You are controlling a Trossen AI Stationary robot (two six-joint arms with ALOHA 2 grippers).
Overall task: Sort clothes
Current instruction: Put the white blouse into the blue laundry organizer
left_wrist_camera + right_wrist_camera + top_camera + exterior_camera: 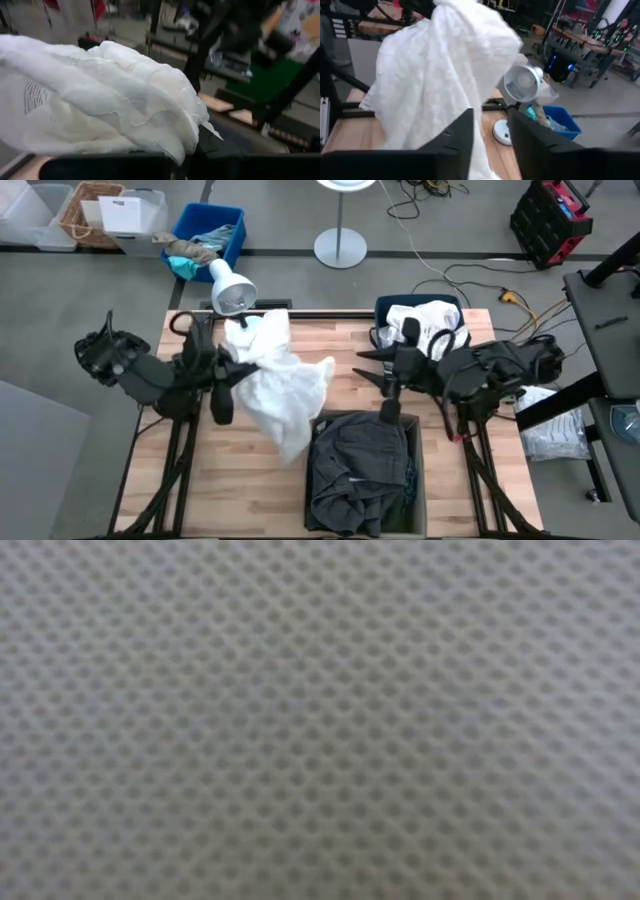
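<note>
Pressing against the low camera, mesh fabric (pixel 320 720) is blocking it. Left gripper (pixel 222 372), clamped on the white garment (pixel 275 380), is holding it draped lengthwise down toward the grey garment (pixel 360 470). Right gripper (pixel 388 385) is standing slightly parted above the table.

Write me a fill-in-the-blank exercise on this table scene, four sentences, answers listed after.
1. The left claw is shut on a ____ garment.
2. The bin at the table's front holds a dark ____ garment.
3. The right claw, with nothing between its fingers, hangs above the ____.
4. The low view is wholly covered by ____.

Answers: white; grey; table; fabric
</note>
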